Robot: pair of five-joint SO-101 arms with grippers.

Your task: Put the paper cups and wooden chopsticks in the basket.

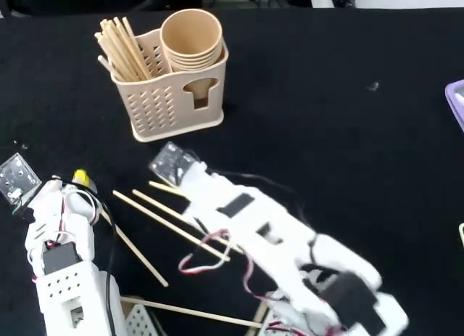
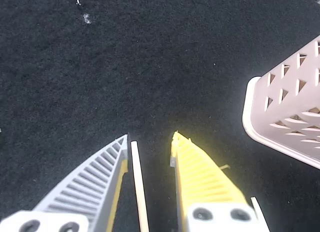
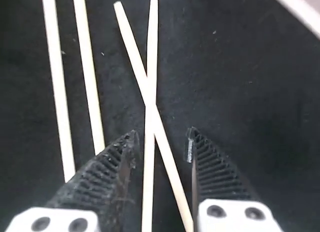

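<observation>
left tool [image 2: 150, 137] open, one slim pale wooden chopstick [image 2: 139, 187] on the black worktop [image 2: 125, 56] between its jaws, off-centre: I'd centre it before squeezing | beige slotted plastic basket [image 1: 163, 107] holds stacked tan paper cups [image 1: 191, 35] | right tool [image 3: 161, 133] open over two crossed chopsticks [image 3: 148, 99], probably grab one

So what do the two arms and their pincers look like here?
The left arm and right arm have white shells with red-and-white cables. The left pincer has one grey and one yellow ribbed finger; the right pincer has two black ribbed ones.
</observation>
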